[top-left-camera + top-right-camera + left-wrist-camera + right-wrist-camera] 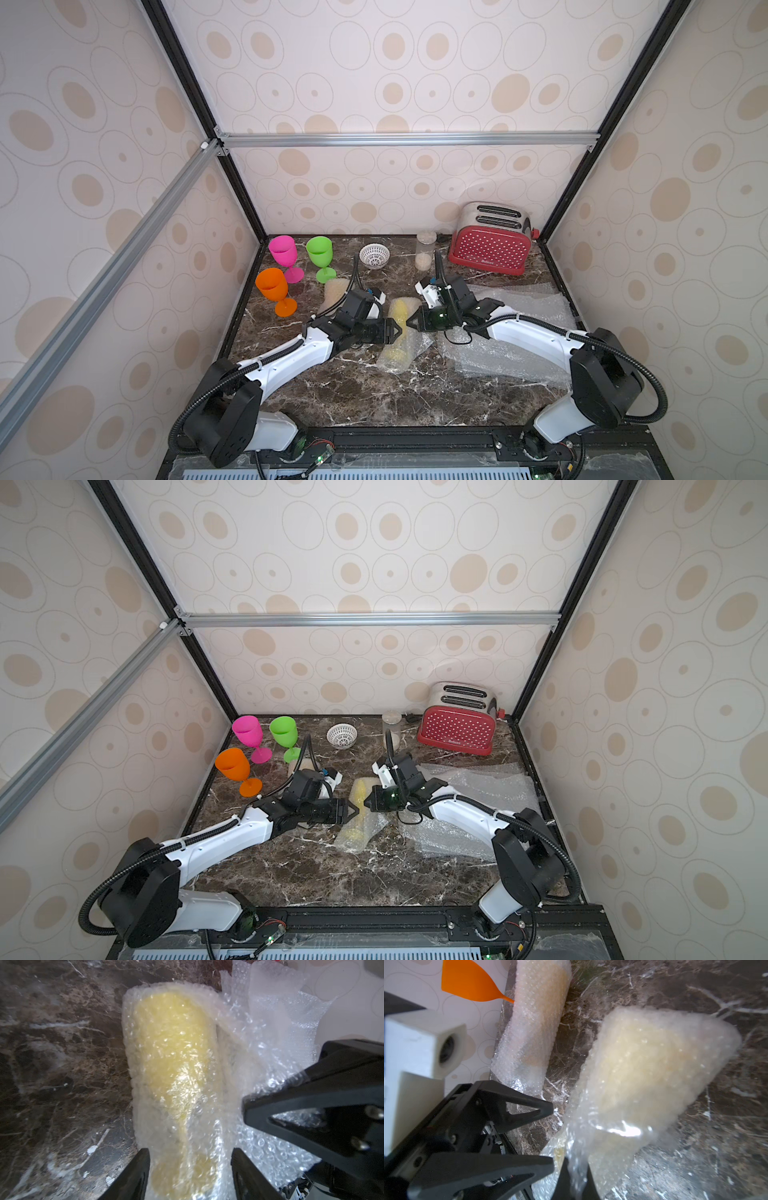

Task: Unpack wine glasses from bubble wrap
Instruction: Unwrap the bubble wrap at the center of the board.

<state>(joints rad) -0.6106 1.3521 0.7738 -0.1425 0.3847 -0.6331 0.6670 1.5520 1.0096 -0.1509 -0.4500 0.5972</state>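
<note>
Left claw gaping around wrapped yellow goblet lying on tabletop; right claw pinching bubble wrap tight.

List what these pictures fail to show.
- second roll: mostly behind the left arm in both top views; contents blurred through wrap.
- yellow goblet: foot cut off by the left wrist picture's edge.
- right gripper: fingertips buried in bubble wrap, right wrist view.

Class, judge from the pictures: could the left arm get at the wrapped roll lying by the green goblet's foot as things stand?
Probably yes. The wrapped roll lies right beside the left arm's wrist, with nothing between. The left gripper, open astride the yellow goblet's wrap, would first need to back away.
</note>
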